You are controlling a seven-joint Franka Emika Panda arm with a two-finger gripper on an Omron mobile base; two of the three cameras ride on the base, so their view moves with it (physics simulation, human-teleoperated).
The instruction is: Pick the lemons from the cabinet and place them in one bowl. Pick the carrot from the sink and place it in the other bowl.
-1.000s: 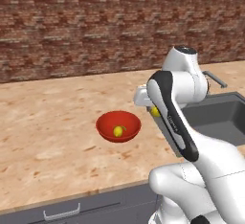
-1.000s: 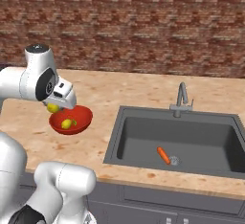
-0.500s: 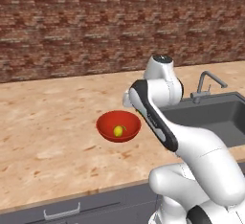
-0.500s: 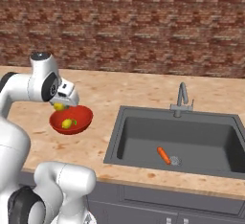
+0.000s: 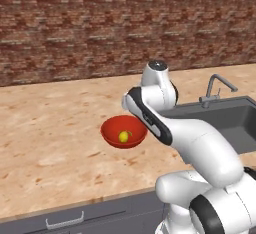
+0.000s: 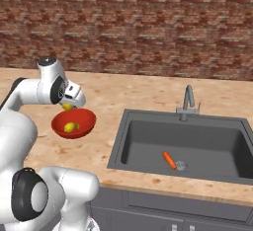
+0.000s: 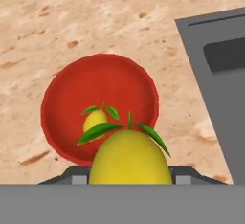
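Gripper: gripper (image 6: 69,106) is gripping the second lemon (image 7: 129,158), hanging just above the red bowl (image 5: 111,137).
Bowl: one lemon (image 5: 123,136) is already lying inside, on the table (image 5: 50,143).
Carrot: carrot (image 6: 169,160) is waiting in the sink (image 6: 148,141).
Doing it well: centring over the bowl, lowering, releasing beside the first lemon.
Hidden: fingertips are mostly masked by the fruit.

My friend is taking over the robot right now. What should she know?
Claw: shut on the second lemon, above the red bowl.
First lemon lies in the red bowl.
Carrot lies in the sink near the drain.
Done: one lemon in the bowl.
Left: drop this lemon in the red bowl, then put the carrot in the other bowl.
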